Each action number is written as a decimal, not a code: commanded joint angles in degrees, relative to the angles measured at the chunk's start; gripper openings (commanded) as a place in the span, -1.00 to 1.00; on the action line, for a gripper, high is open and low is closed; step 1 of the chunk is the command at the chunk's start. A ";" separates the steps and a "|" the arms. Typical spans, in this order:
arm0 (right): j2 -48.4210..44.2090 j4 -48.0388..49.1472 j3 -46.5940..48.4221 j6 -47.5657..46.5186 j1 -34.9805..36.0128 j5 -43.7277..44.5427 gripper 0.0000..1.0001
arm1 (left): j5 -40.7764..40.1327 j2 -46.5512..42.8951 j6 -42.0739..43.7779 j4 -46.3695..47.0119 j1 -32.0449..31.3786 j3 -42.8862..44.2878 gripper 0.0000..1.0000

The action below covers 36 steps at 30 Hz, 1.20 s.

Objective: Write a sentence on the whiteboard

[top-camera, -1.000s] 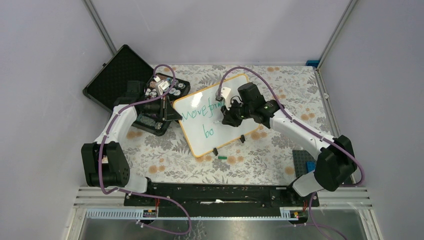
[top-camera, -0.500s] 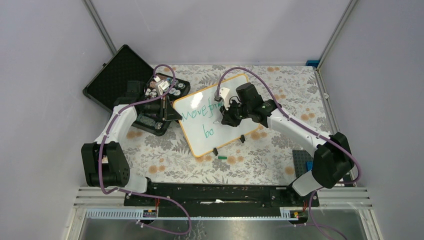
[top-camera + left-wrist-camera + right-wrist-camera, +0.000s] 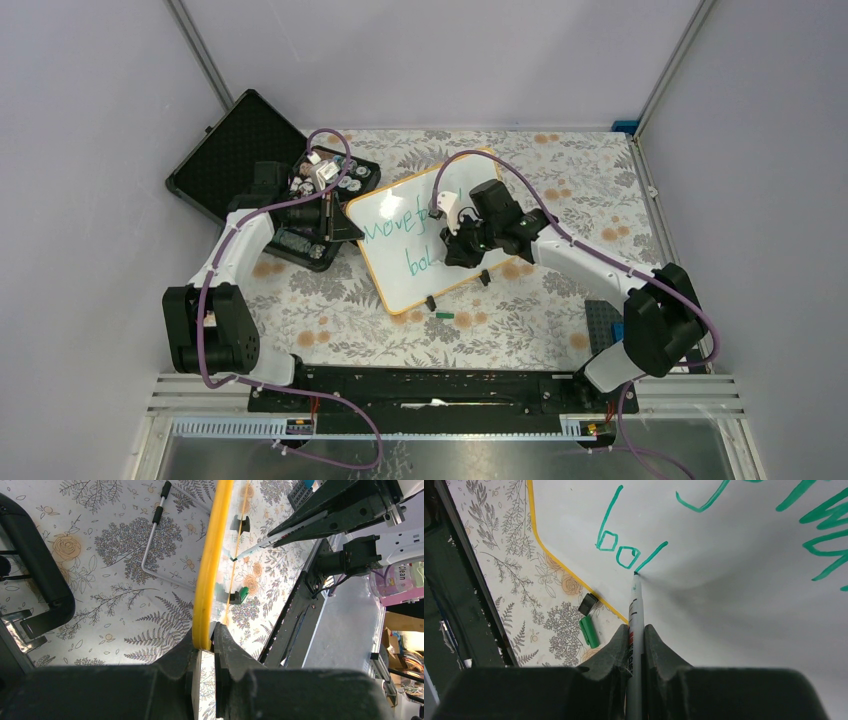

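Observation:
The whiteboard (image 3: 395,288) with its orange-yellow rim lies tilted on the flowered table; in the left wrist view I look along its rim (image 3: 212,555). My left gripper (image 3: 346,228) (image 3: 207,642) is shut on the board's left edge. The sentence (image 3: 392,224) in green reads "Move for…" on top, with "bol" (image 3: 624,550) below. My right gripper (image 3: 456,246) (image 3: 636,640) is shut on a grey marker (image 3: 634,615), whose tip touches the board at the foot of the "l". The end of the top line is hidden behind the right arm.
A green marker cap (image 3: 445,314) (image 3: 589,631) lies just off the board's near edge, beside a black clip foot (image 3: 431,302). An open black case (image 3: 235,150) holding small parts stands at the back left. A dark plate (image 3: 605,322) lies near the right arm's base.
My right gripper has moved toward the near edge with the marker, and an "l" now follows "bo" on the lower line. The left arm has not moved.

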 commanded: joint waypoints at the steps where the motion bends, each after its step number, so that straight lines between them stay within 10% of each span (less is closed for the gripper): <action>1: -1.45 0.32 -0.37 -1.39 0.18 1.94 -1.00 | -5.48 -0.74 4.56 3.30 -0.22 -0.44 -1.00; 36: -2.18 -0.57 4.08 -1.28 -0.67 6.28 -1.00 | -5.38 -1.10 4.59 3.30 -0.28 -0.60 -1.00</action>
